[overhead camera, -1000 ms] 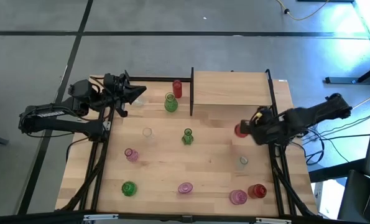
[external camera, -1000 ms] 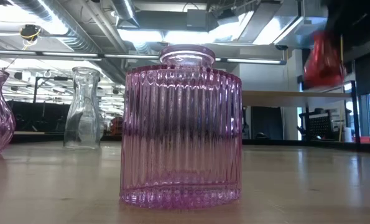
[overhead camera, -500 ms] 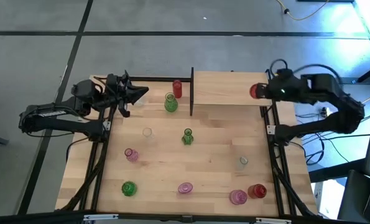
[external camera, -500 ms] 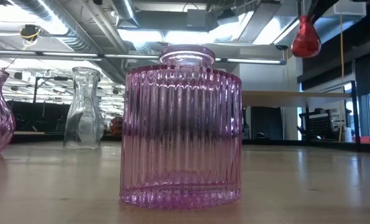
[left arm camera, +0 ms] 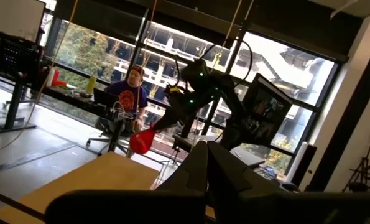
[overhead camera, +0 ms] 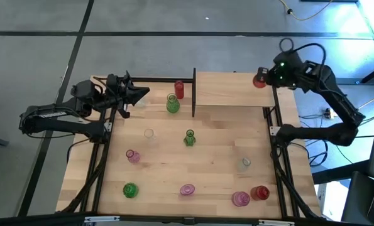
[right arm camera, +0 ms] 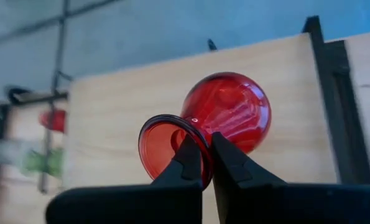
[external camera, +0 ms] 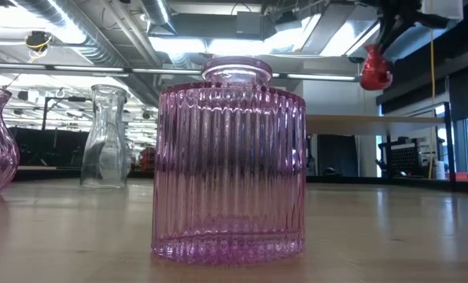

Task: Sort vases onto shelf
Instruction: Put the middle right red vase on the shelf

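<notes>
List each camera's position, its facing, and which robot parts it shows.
High: overhead, looking down on the whole table; both arms show.
Low: table height, facing a pink vase; right arm overhead.
Left wrist: past the shut left gripper toward the right arm.
Right wrist: down on the right gripper pinching the red vase.
All four share the red vase.

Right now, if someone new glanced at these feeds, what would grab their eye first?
Probably the red vase held in the air by the right gripper, pinched at its rim above the shelf's far right corner. Next, the ribbed pink vase filling the low view, standing on the table. The left gripper waits shut near the table's far left edge, holding nothing.
</notes>
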Controlling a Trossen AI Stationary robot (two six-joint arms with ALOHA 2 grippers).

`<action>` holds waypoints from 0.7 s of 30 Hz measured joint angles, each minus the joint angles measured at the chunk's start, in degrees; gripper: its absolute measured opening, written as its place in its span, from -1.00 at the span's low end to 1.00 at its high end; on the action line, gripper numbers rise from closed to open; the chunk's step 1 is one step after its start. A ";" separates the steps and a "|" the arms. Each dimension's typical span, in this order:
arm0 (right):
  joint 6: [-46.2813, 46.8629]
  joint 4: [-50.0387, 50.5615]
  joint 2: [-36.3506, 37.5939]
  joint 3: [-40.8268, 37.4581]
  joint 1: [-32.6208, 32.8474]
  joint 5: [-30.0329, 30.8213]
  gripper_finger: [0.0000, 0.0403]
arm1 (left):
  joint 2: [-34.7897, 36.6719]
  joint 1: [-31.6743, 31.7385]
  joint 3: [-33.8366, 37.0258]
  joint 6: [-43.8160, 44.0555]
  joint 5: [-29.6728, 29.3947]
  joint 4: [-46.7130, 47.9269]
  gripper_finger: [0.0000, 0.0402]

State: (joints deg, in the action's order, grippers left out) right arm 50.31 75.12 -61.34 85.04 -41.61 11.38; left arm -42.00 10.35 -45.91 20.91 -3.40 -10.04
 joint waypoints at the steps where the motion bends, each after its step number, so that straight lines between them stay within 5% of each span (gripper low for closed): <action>1: -0.49 -2.16 0.52 -1.11 -1.67 -1.70 -1.00 | 0.00 0.00 0.00 -0.02 0.20 0.00 -1.00; 6: -0.48 -11.17 2.65 -7.82 -8.23 -8.76 -1.00 | 0.00 0.00 0.00 -0.28 0.26 0.01 -1.00; 21: 6.19 -21.64 3.85 -16.60 -21.86 -13.81 -1.00 | 0.00 0.00 0.00 0.00 0.13 0.02 -1.00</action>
State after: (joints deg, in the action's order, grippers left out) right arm 56.50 53.47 -57.49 68.43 -63.47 -2.43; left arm -42.00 10.35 -45.91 20.91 -3.27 -10.02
